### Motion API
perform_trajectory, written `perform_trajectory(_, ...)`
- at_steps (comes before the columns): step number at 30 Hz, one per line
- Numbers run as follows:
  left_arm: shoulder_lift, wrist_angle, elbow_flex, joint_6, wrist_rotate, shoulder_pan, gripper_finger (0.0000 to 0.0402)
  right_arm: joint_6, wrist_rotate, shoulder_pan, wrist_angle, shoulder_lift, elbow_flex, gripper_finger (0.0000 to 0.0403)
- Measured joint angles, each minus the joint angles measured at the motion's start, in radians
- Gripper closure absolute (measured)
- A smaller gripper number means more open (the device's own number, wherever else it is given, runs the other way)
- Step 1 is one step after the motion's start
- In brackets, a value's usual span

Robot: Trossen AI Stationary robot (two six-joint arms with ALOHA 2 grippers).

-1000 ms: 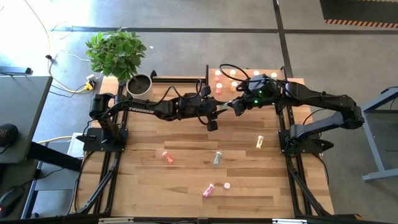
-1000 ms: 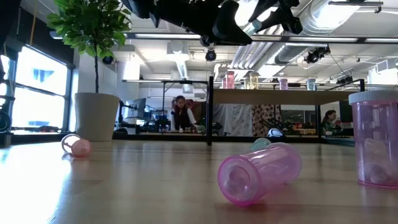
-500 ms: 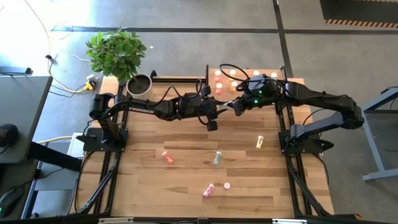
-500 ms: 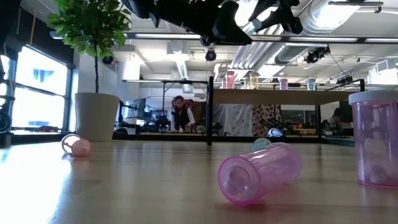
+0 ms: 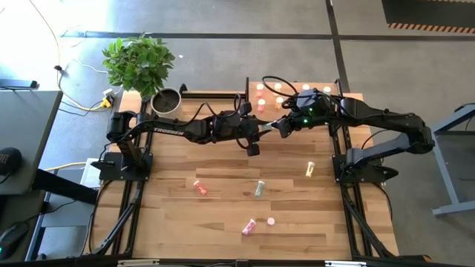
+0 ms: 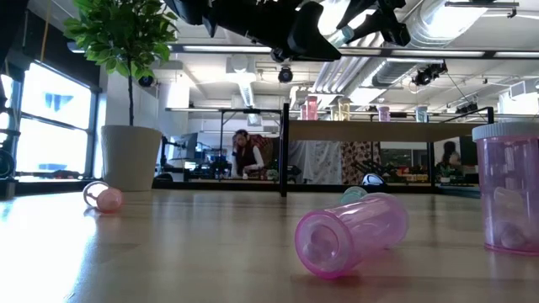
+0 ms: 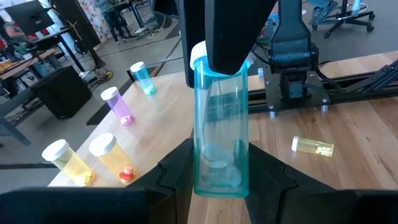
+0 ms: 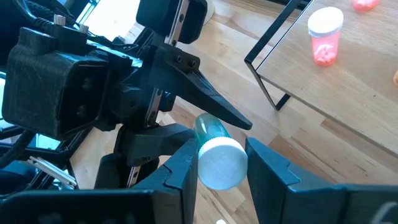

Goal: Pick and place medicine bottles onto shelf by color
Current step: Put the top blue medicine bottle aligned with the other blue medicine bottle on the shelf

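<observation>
While both arms stretch inward above mid-table, left gripper (image 7: 217, 180) and right gripper (image 8: 221, 163) each clamp opposite ends of one teal bottle (image 7: 220, 137) near the shelf (image 5: 297, 93).

The bottle (image 7: 221, 124) between the dark fingers (image 7: 177, 180) is clear teal with a white cap (image 8: 221, 163). On the pale wood shelf (image 7: 161, 118) stand yellow (image 7: 62, 160), orange (image 7: 112, 157), violet (image 7: 117, 104) and blue (image 7: 142, 77) bottles. Pink bottles (image 6: 349, 234) lie on the striped tabletop (image 5: 223, 215).

Both the right gripper (image 8: 221, 163) and left gripper (image 8: 205, 118) grip a teal bottle (image 8: 214, 152).
</observation>
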Motion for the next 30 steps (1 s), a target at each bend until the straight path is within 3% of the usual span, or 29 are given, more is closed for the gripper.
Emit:
perform_trajectory(8, 0.000, 0.000, 0.000, 0.002, -0.049, 0.000, 0.0287, 0.003, 0.010, 0.000, -0.006, 0.000, 0.000, 0.0305)
perform_trajectory(19, 0.000, -0.025, 0.000, 0.009, -0.085, 0.001, 0.0225, 0.027, 0.040, -0.009, -0.026, 0.000, 0.000, 0.0304)
perform_trajectory(30, 0.000, -0.029, 0.000, 0.062, -0.085, -0.007, 0.0255, 0.039, 0.050, -0.032, 0.002, 0.000, 0.000, 0.0304)
